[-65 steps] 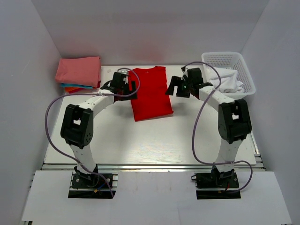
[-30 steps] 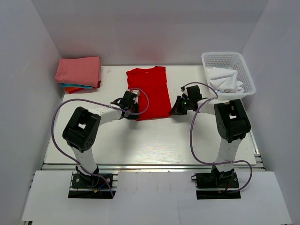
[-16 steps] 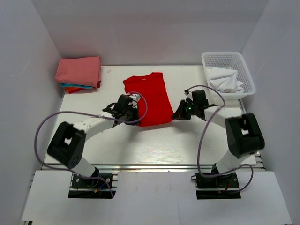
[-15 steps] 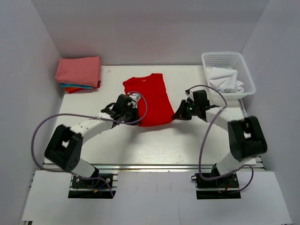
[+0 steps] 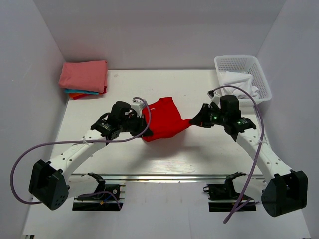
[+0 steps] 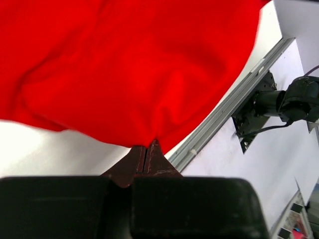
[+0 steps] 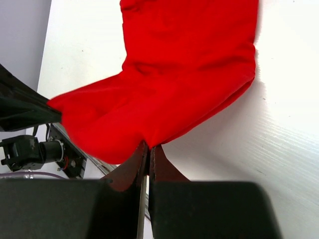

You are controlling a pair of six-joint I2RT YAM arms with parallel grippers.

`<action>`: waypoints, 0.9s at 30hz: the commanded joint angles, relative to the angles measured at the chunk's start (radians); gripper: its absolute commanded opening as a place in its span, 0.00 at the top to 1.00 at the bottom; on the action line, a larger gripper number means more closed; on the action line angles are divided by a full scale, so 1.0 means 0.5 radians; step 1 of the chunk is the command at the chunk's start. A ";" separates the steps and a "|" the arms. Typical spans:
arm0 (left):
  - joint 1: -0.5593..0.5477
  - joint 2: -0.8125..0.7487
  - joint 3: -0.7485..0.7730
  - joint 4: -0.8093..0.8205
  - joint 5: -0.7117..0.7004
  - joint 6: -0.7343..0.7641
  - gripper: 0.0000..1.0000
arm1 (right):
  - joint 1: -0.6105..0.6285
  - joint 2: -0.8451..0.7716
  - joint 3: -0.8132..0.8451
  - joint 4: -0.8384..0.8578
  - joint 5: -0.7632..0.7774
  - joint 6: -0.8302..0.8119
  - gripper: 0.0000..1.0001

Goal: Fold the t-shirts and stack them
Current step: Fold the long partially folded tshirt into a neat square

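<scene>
The bright red t-shirt (image 5: pixel 165 118) hangs bunched between my two grippers above the middle of the table. My left gripper (image 5: pixel 145 127) is shut on its left near corner, the cloth pinched at the fingertips (image 6: pixel 147 145) in the left wrist view, where the red t-shirt (image 6: pixel 134 69) fills the upper left of the frame. On the right near corner my right gripper (image 5: pixel 192 122) is shut, and in the right wrist view the red t-shirt (image 7: pixel 184 74) drapes from its closed tips (image 7: pixel 148 147). A folded stack of t-shirts (image 5: pixel 83 75), pink on top with teal and orange-red below, lies at the back left.
A white mesh basket (image 5: pixel 255 67) holding white cloth (image 5: pixel 239 84) stands at the back right. The table's metal front rail (image 5: pixel 164 175) runs along the near edge, with both arm bases below it. Cables loop beside each arm.
Both arms have drawn back toward the near edge and risen, lifting the red t-shirt's near corners. The shirt, flat before, now sags bunched between the grippers.
</scene>
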 commanded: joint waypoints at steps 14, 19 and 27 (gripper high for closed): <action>0.041 0.058 0.342 -0.463 -0.529 -0.154 1.00 | 0.004 0.595 0.617 -0.066 0.000 -0.032 1.00; 0.063 0.306 0.547 -0.665 -0.753 -0.289 1.00 | 0.001 0.847 0.890 -0.091 -0.018 -0.075 1.00; 0.185 0.429 0.658 -0.629 -0.919 -0.421 1.00 | 0.014 1.264 1.271 -0.149 -0.043 -0.118 1.00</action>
